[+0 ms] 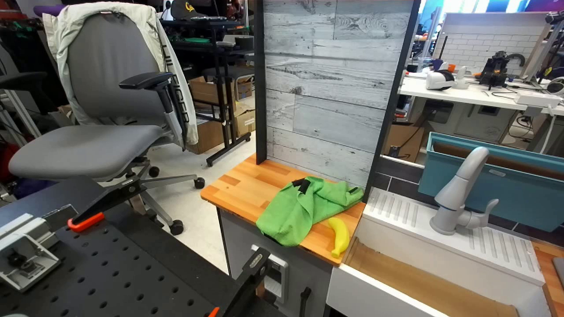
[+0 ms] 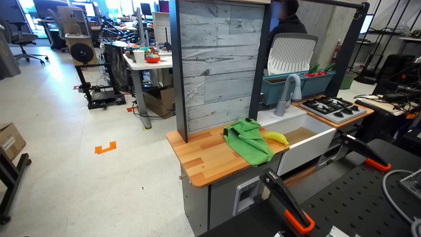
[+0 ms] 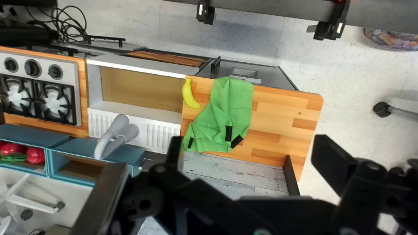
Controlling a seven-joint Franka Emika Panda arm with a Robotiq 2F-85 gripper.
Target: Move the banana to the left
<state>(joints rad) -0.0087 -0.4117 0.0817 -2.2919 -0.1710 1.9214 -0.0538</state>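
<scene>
A yellow banana [image 1: 340,237] lies on the wooden countertop [image 1: 240,182], at the edge beside the sink. It also shows in an exterior view [image 2: 276,137] and in the wrist view [image 3: 189,94]. A crumpled green cloth [image 3: 228,107] with black patches lies close beside the banana; I cannot tell whether they touch. The cloth shows in both exterior views [image 1: 299,211] [image 2: 248,141]. My gripper [image 3: 248,140] is open with nothing between its fingers. It is well above the counter in the wrist view and out of sight in both exterior views.
A white sink [image 2: 309,148] with a grey faucet [image 1: 458,193] adjoins the banana's side of the counter. A tall grey wood-look panel [image 1: 326,88] rises behind the counter. Black clamps [image 1: 251,273] stick out from a black perforated table [image 1: 132,264]. A stove [image 3: 36,94] stands beyond the sink.
</scene>
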